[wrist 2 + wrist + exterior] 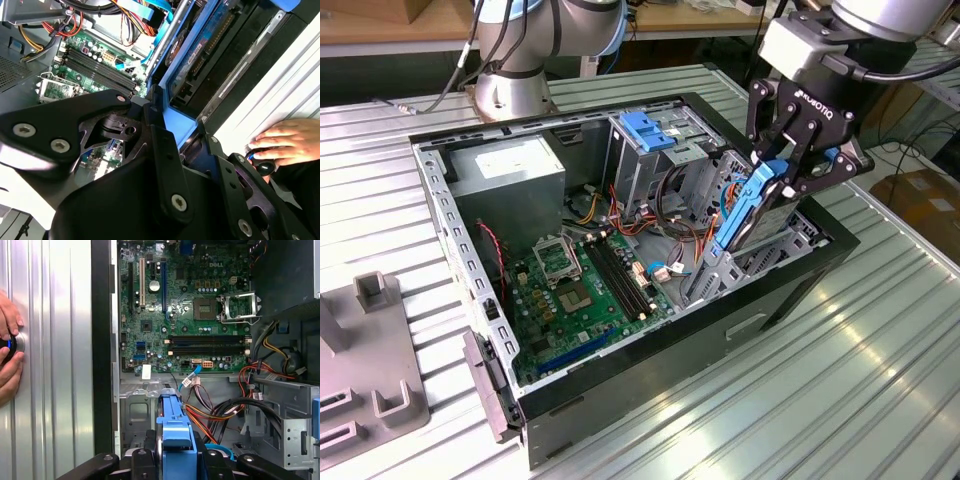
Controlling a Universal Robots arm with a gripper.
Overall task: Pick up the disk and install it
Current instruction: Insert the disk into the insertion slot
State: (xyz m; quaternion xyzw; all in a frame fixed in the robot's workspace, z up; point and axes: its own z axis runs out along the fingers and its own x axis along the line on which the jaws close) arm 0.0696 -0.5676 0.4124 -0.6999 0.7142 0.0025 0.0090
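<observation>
The disk [752, 205] is a grey drive framed by bright blue rails. It hangs tilted and on edge over the drive bay [775, 245] at the end of the open computer case [800, 290] on the exterior view's right. My black gripper [790, 175] is shut on its upper end, one finger on each side. In the first wrist view the disk's blue rail [175, 435] runs out from between my fingers toward the case floor. In the second wrist view the disk's [200, 55] underside with its circuit board lies along the case wall beyond my gripper [170, 150].
The motherboard [585, 275] and loose cables [665, 205] lie inside the case. A tall metal drive cage with a blue latch [645, 130] stands at the back. A person's hand [7, 355] rests on a knob on the ribbed table beside the case. A grey fixture [370, 390] sits at the exterior view's left.
</observation>
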